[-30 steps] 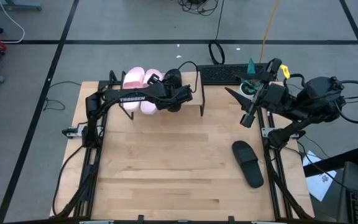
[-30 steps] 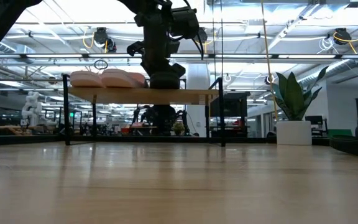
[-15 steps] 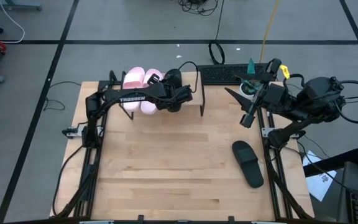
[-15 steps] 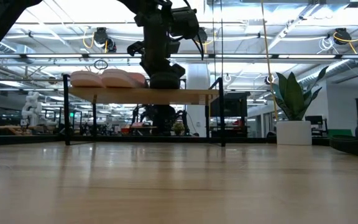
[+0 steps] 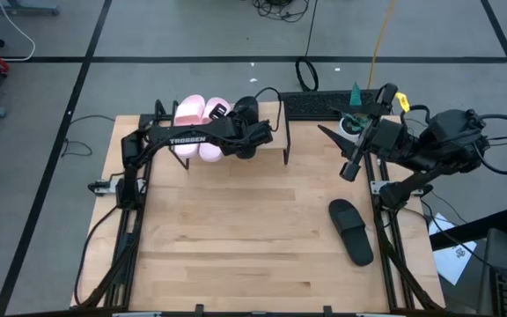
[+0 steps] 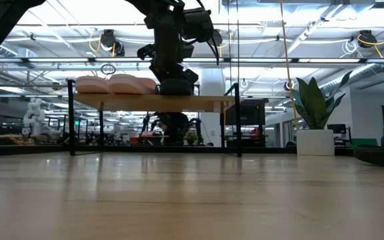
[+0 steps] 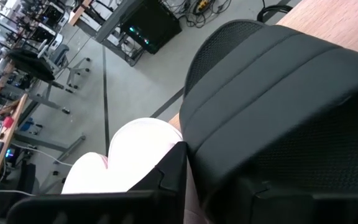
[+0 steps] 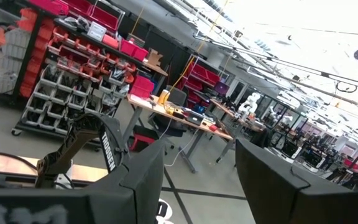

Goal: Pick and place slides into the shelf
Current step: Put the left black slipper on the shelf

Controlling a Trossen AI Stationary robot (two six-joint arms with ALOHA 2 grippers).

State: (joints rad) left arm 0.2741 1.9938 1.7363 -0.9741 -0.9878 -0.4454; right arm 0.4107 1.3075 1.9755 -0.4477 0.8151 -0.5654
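Left gripper (image 5: 246,132) over shelf (image 6: 205,102), fingers opening around black slide (image 7: 278,93) beside pink pair (image 5: 197,123). Right gripper (image 5: 352,163) idle, fingers apart; second black slide (image 5: 351,231) on table (image 5: 236,238).

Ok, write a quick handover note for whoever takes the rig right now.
Left tool: over the shelf, opening around a black slide next to the pink pair.
Right tool: open, empty, raised near the table's right edge.
Done: both pink slides are on the shelf.
Left: release this black slide onto the shelf, then fetch the second black slide lying on the table at the right and shelve it.
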